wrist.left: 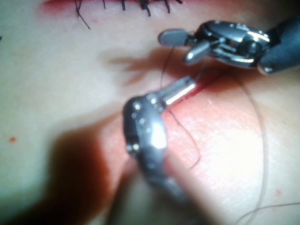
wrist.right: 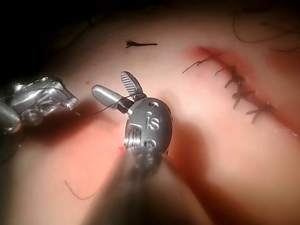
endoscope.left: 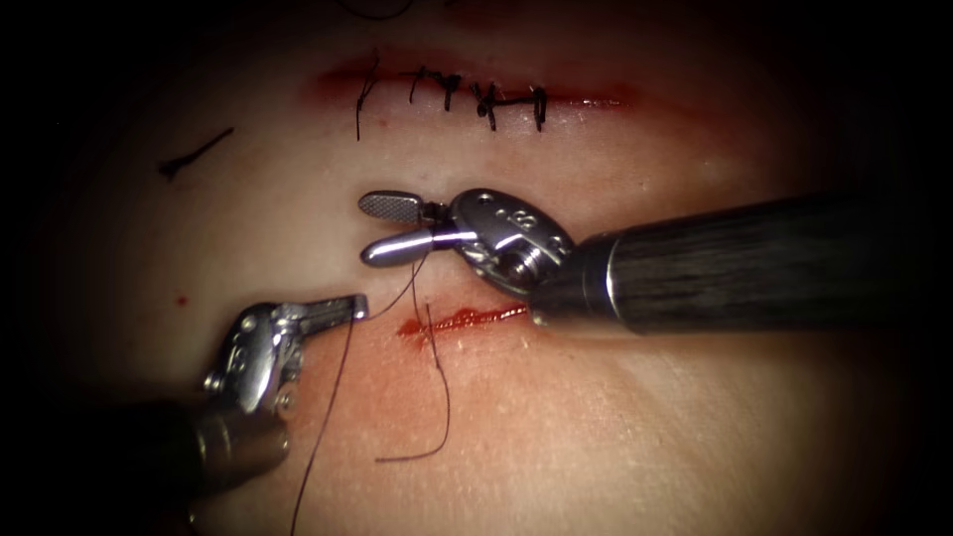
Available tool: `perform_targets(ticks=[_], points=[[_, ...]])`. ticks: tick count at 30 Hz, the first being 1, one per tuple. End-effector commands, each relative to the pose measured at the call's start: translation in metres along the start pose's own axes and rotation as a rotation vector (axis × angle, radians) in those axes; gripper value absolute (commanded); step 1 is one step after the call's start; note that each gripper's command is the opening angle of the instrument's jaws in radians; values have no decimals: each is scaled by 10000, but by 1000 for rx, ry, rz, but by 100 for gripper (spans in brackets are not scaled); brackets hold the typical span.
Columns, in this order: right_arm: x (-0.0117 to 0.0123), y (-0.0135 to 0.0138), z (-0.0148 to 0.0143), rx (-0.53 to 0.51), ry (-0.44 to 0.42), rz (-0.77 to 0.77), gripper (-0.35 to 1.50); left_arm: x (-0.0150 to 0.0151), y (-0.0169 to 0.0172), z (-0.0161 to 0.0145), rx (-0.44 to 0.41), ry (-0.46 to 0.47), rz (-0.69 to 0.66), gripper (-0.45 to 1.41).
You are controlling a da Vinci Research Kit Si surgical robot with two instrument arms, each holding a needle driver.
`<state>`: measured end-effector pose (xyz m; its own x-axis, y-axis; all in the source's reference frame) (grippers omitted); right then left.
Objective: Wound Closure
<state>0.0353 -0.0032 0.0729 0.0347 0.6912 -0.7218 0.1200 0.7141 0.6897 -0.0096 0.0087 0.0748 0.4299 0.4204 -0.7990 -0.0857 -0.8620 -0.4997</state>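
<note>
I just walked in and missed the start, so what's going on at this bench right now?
Two needle drivers work over a pale slab of pork-belly tissue with a short open red cut. The left tool, jaws shut, holds the dark thread beside the cut's left end. The right tool hovers just above the cut, jaws open, with thread running across their base. A loose thread tail curls below the cut. Farther up is an already stitched cut. I cannot make out the needle.

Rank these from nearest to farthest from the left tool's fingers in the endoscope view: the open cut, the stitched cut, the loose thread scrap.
Measured from the left tool, shut on the thread:
1. Open cut, just to its right, with red fluid.
2. Loose thread scrap, up and to the left on the tissue.
3. Stitched cut, beyond the right tool, whose fingers are open.
</note>
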Motion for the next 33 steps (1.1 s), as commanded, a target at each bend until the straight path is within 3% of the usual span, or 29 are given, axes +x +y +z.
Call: perform_targets(ticks=[1, 10, 18, 33], points=[[-8, -4, 2, 34, -1, -1, 93, -10, 0, -1, 1, -4, -1, -45], [-18, -10, -3, 159, -4, -14, 91, -17, -1, -6, 1, -12, -12, -45], [-46, -21, 1, 281, -90, -24, 86, -20, -4, -4, 0, -26, -17, -45], [-24, -30, -2, 296, -76, -8, 81, -47, 0, -10, -5, -50, -38, -45]])
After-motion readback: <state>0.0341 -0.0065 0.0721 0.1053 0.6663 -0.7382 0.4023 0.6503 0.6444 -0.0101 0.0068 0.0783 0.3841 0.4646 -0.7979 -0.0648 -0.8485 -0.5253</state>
